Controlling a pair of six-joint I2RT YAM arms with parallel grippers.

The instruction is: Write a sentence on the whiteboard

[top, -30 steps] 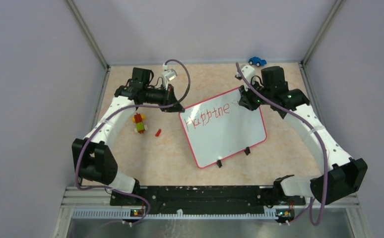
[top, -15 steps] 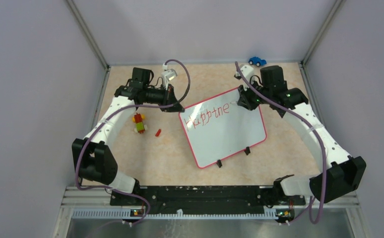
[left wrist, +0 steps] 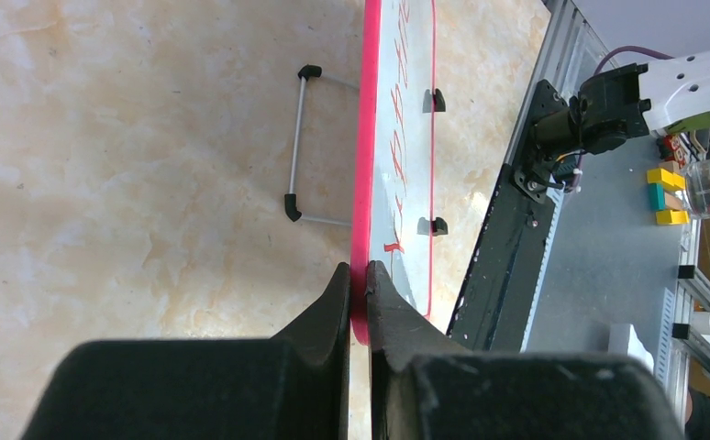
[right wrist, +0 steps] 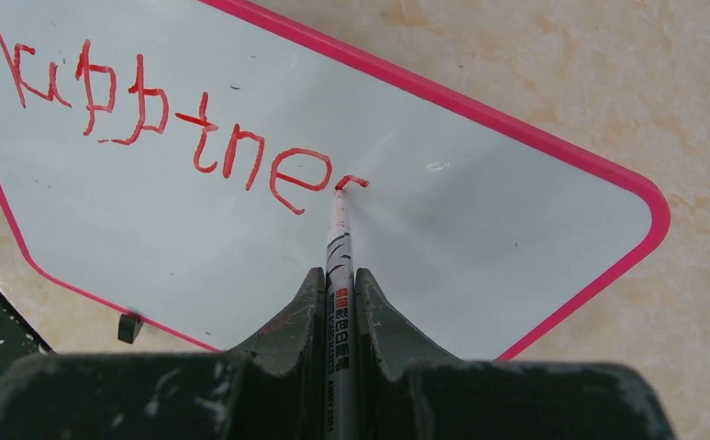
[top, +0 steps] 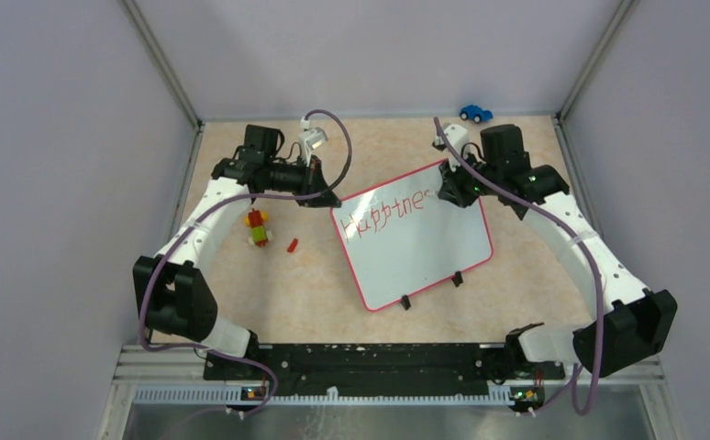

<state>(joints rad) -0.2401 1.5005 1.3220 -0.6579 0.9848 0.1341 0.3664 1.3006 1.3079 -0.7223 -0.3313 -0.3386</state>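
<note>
Whiteboard (left wrist: 367, 137) edge clamped in left hand (left wrist: 358, 272) | marker (right wrist: 339, 247) gripped in right hand (right wrist: 339, 280) | sentence (right wrist: 206, 142) start cropped

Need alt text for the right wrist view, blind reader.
The right gripper clamps a marker whose red tip touches the whiteboard at the end of a line of red lettering. The pink-framed board sits on a beige marbled table.
</note>
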